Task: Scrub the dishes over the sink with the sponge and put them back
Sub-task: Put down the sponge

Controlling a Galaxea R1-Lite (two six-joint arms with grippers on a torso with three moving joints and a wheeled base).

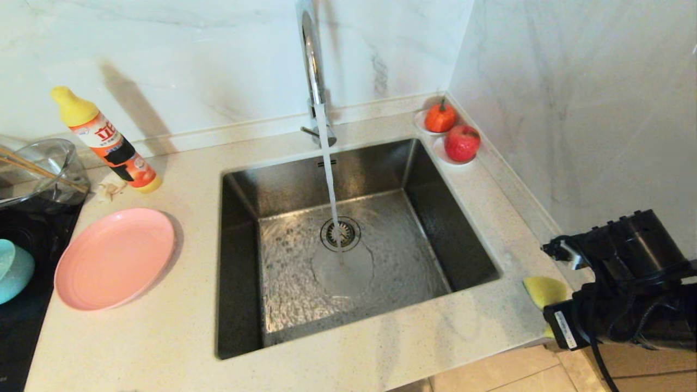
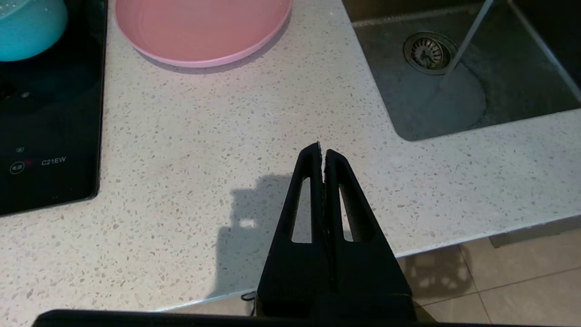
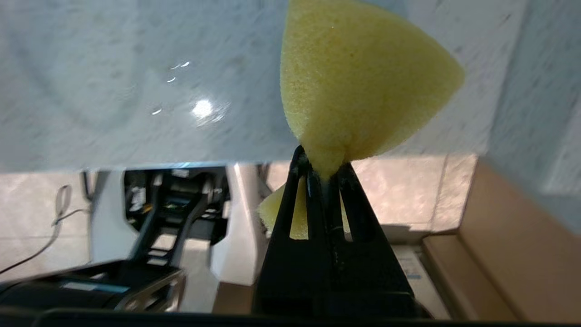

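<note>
Sponge and right gripper: the sponge (image 3: 358, 86) is pinched at its middle between the clenched fingers of the right gripper (image 3: 323, 165); its yellow ends flare out on both sides of the fingers.
Sponge place: at the counter's (image 1: 163, 337) front right corner, about 4 o'clock from the drain (image 1: 340, 234), outside the sink (image 1: 425, 218).
Left gripper: the left gripper (image 2: 322, 154) is clenched on nothing, above bare counter at about 7 o'clock from the drain.
Plate: the pink plate (image 1: 114, 258) lies flat on the counter at 9 o'clock from the sink, well apart from both grippers.
Bowl: the teal bowl (image 1: 13, 269) sits on the black cooktop (image 1: 32, 316), just beyond the plate at 9 o'clock.
Hidden: the right arm (image 1: 626, 288) covers most of the sponge in the head view; the bowl is cut off by the frame edge; no green side of the sponge shows.
Look: the sponge is bright yellow and porous, the plate is matte and shallow.
Sink: 1 stream of water runs from the tap (image 1: 313, 60) onto the drain.
</note>
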